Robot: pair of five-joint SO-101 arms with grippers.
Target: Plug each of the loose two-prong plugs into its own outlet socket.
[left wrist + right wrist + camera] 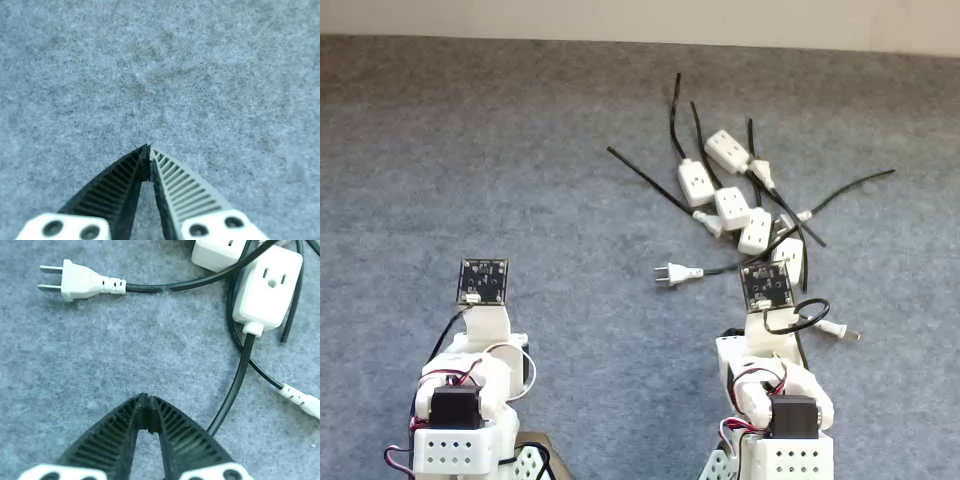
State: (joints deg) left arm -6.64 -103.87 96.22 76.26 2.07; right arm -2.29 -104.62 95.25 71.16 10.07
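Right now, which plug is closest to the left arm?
The white plug lying alone, two prongs bare; the others lie among the sockets or farther right.

I see the outlet sockets (731, 207) heaped together toward the table's (470, 150) far right corner. One loose plug (670, 273) lies nearer me, left of that heap, just ahead of my right gripper (148, 399). My left gripper (149, 150) sits well apart, near the front left.

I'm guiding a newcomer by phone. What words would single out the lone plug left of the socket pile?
Beyond the right arm, on the grey carpet, lies a tangle of white sockets and black cords. Left of it, lying alone, is a white two-prong plug, prongs pointing away from the pile.
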